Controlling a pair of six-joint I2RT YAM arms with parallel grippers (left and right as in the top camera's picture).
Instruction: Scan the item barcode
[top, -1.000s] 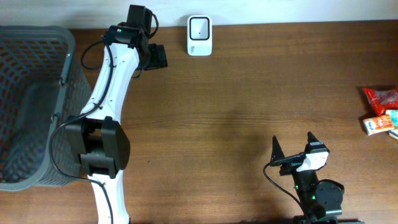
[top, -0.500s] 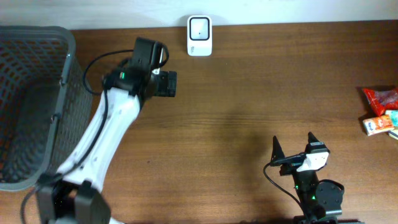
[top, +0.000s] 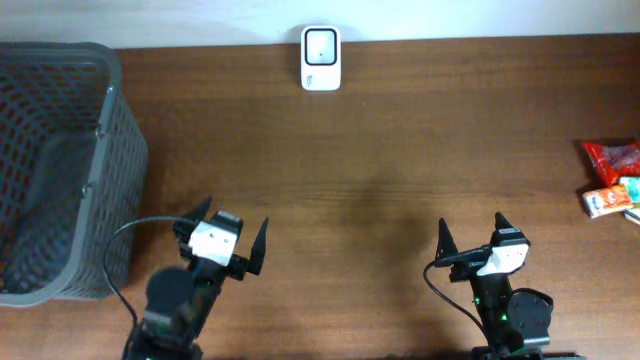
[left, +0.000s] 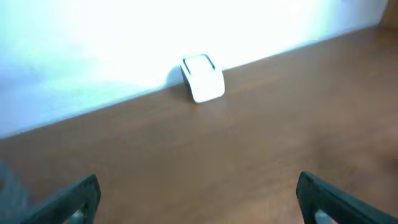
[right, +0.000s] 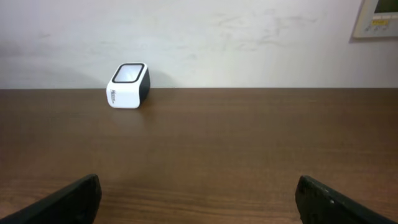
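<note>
**Two grippers, jaws spread wide, held well above the near edge of a wooden table**

The left gripper (top: 233, 218) is moving near the front edge of the table (top: 400, 150), left of centre, its two dark fingers far apart with only wood between them. The right gripper (top: 470, 222) is parked, right of centre, with its fingers equally wide. The two are well apart, and both point toward the far edge.

Each wrist camera shows its own fingertips at the bottom corners of the picture, with bare brown wood running ahead to a pale wall. The left wrist picture is blurred.

A small white barcode scanner (top: 320, 58) stands at the far edge against the wall, roughly midway along the table, its window facing up. From the left gripper it appears almost straight ahead (left: 203, 78); from the right gripper it is off to the left (right: 129, 85).

The items, a small heap of snack packets (top: 612, 178) with a red one on top, lie at the table's right edge, partly cut off by the frame and well apart from both grippers.

A grey mesh basket (top: 125, 170) fills the left end of the table, its wall just beside the left arm. A broad stretch of open wood lies between the grippers, scanner and packets.
</note>
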